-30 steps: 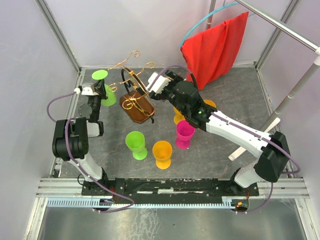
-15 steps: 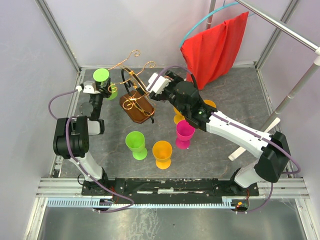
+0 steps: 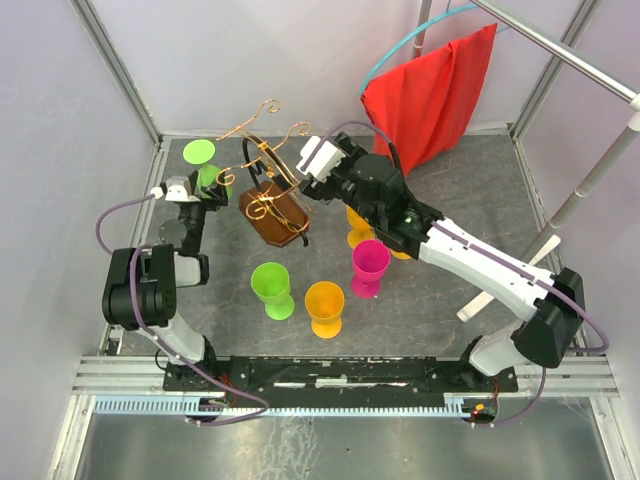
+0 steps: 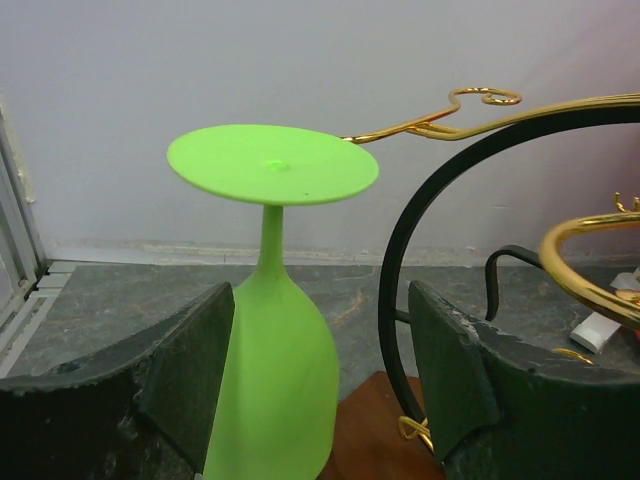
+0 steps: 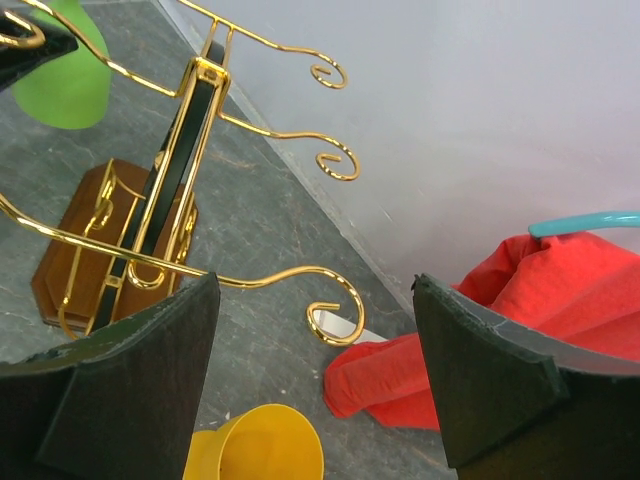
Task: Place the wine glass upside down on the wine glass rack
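Observation:
The lime-green wine glass (image 4: 272, 350) is upside down, its round foot up, at the left side of the wine glass rack (image 3: 275, 215). In the top view the glass (image 3: 205, 165) lies by the tip of a gold wire arm; I cannot tell whether the wire bears it. My left gripper (image 4: 320, 340) is open around the bowl, which sits close to the left finger (image 4: 185, 370) with a clear gap to the right one. The rack's black hoop (image 4: 400, 260) stands just beyond. My right gripper (image 5: 315, 330) is open and empty beside the rack's gold scrolls (image 5: 335, 310), right of the post (image 3: 303, 180).
Upright plastic glasses stand in front of the rack: green (image 3: 270, 288), orange (image 3: 324, 305), magenta (image 3: 369, 265) and yellow (image 3: 357, 232). A red cloth (image 3: 435, 95) hangs at the back right. A white bar (image 3: 500, 290) leans at the right. Walls close in at left and rear.
My left gripper's jaws have spread apart from the green glass's bowl and the hand has drawn back slightly. The glass stays upside down at the rack's left arm. The right arm barely shifted.

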You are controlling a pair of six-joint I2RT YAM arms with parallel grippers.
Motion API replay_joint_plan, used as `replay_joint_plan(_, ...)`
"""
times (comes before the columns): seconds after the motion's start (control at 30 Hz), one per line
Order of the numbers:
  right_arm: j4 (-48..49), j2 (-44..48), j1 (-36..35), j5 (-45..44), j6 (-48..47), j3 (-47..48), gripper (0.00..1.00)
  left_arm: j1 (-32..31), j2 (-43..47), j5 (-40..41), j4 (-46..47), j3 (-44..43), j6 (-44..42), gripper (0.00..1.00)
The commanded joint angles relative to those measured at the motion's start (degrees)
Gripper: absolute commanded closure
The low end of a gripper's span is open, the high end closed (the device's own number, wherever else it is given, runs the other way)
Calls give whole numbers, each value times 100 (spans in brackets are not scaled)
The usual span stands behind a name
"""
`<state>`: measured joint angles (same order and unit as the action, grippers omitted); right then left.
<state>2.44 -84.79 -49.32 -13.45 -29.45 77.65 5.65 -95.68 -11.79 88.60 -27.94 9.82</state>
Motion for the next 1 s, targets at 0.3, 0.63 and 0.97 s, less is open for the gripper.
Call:
replay_joint_plan(0.3, -1753, 99, 19, 656, 1389, 1813, 12, -9, 1654, 591, 441, 928, 382, 5)
replay_joint_plan(0.63, -2287, 520, 19, 209, 1970, 1347, 12, -4, 3908, 1073, -3528, 368, -256, 1)
replay_joint_plan(0.97, -2617, 908, 19, -275, 2299, 1061, 12, -1, 5078, 1462, -4562, 430, -240, 1)
